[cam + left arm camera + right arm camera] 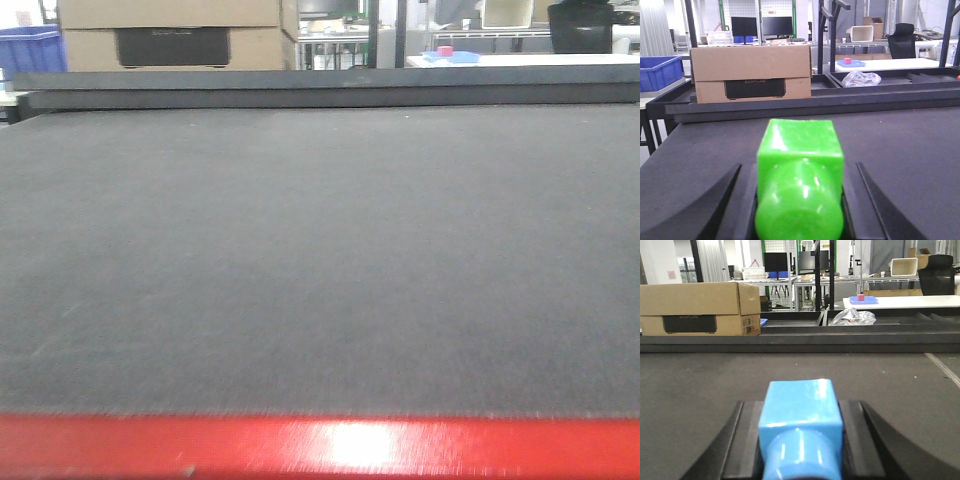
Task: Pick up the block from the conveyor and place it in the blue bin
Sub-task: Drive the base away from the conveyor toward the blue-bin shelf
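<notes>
The conveyor (320, 250) is a wide dark grey belt with a red front edge (320, 445) and a dark back rail (320, 90). No block or gripper shows in the front view. In the left wrist view my left gripper (799, 165) is shut on a glossy green block (800, 150), held just above the belt (900, 150). In the right wrist view my right gripper (802, 402) is shut on a light blue block (801, 405) over the belt (700, 385). A blue bin (657, 72) stands beyond the belt's far left; it also shows in the front view (30, 50).
A cardboard box (752, 72) stands behind the back rail, also in the right wrist view (695, 307). A crumpled plastic bag (861, 78) lies on a black rack. Behind it, a white table carries a pink cube on a blue tray (847, 61).
</notes>
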